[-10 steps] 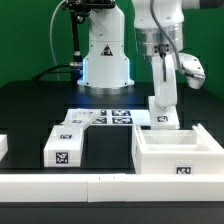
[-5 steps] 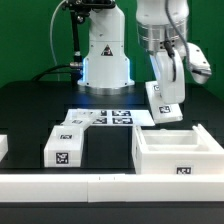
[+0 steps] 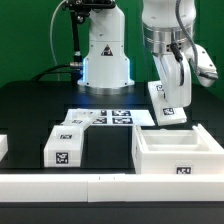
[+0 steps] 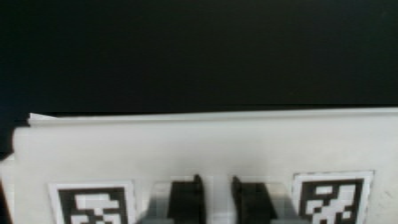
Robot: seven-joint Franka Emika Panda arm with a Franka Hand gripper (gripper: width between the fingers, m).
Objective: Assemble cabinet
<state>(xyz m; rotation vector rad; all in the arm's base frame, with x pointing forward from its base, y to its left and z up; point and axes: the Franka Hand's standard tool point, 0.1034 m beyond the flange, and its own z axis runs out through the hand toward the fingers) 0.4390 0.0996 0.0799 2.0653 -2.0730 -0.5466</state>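
Note:
My gripper [image 3: 170, 82] hangs over the exterior view's right side, shut on a flat white tagged panel [image 3: 166, 104] of the cabinet. It holds the panel tilted in the air, just above the back wall of the open white cabinet box [image 3: 178, 152]. In the wrist view the panel [image 4: 196, 150] fills the lower half, with a tag [image 4: 93, 202] on one side and a second tag [image 4: 334, 198] on the other. My gripper [image 4: 214, 200] shows there as two dark fingers [image 4: 178, 200] close together between the tags.
A smaller white block [image 3: 65, 145] with two tags stands at the front left. The marker board [image 3: 105, 118] lies flat at mid-table behind it. A long white rail [image 3: 100, 185] runs along the front edge. The arm's base [image 3: 105, 55] stands at the back.
The panel, held behind the box a second ago, has been lifted and tilted by my gripper. It has since drifted slightly toward the exterior view's right.

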